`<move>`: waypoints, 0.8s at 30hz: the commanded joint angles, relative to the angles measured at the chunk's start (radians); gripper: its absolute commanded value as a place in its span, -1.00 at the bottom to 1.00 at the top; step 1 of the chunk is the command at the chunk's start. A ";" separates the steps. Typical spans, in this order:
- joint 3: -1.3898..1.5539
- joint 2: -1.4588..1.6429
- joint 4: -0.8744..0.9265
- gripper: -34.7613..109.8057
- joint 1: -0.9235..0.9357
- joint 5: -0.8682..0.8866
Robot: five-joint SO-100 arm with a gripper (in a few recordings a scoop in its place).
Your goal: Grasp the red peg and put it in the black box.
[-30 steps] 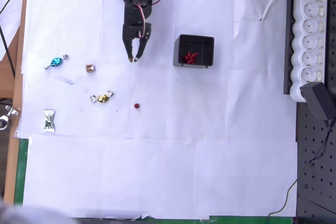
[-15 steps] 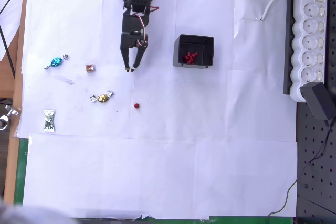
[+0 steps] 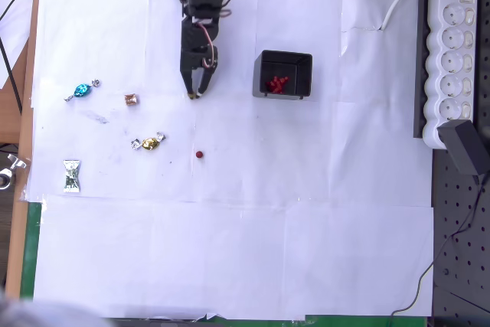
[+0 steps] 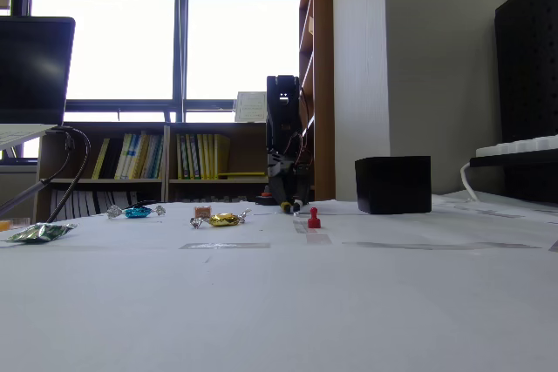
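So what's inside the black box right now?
In the overhead view, the black box holds a small cluster of red pegs. Its near wall hides them in the fixed view.

4 wrapped candies [image 3: 148, 143] on white paper; power strip [image 3: 452, 59] at right edge

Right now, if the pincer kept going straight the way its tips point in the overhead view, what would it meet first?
Likely the dark-red peg. The black pincer points down-picture, and the tiny dark-red peg lies close to that line; depth is unclear.
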 commanded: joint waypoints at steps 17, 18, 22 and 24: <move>0.522 0.423 -0.160 -0.33 0.011 -0.120; 0.525 0.425 -0.160 -0.33 0.011 -0.121; 0.543 0.431 -0.150 -0.08 0.028 -0.104; 0.549 0.436 -0.155 -0.01 0.032 -0.101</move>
